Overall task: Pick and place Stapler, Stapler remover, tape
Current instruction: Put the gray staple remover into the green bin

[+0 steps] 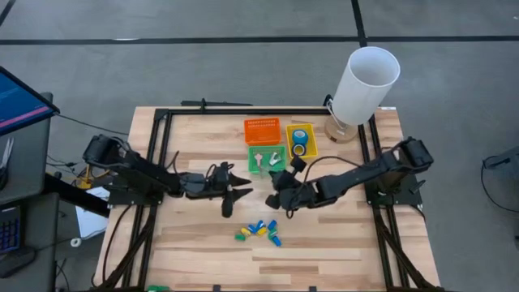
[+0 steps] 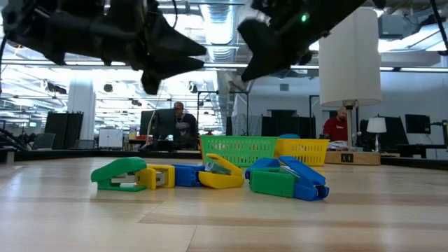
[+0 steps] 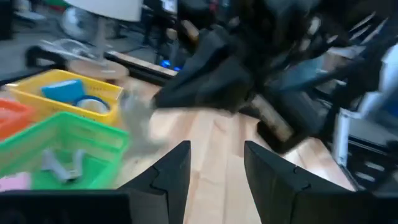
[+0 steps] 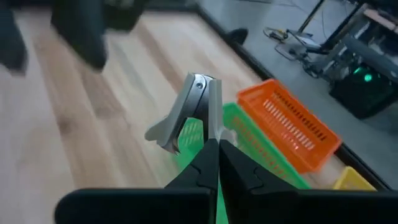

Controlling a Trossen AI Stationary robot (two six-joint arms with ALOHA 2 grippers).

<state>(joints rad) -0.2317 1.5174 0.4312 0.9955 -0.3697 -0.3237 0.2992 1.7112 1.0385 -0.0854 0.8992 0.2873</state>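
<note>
- Wooden slats make up the table, with a dark frame round it
- Right gripper hangs above the middle of the table, just near of the green basket; its fingers are pressed together on a silvery staple remover, which sticks out beyond the fingertips
- Left gripper hangs above the table left of centre, pointing toward the right gripper; its fingers stand apart with bare wood between them and nothing held
- Green basket already holds a pale staple remover and sits in the middle of the far half
- Orange basket stands just far of the green one, touching or almost touching it
- Yellow basket stands right of both; inside lie two blue rolls of tape
- Small staplers in green, yellow and blue lie in a loose heap on the near half, below and between the two grippers
- White lamp on a round wooden base stands at the far right corner
- Two people show in the room beyond the table, seen only in the low view
</note>
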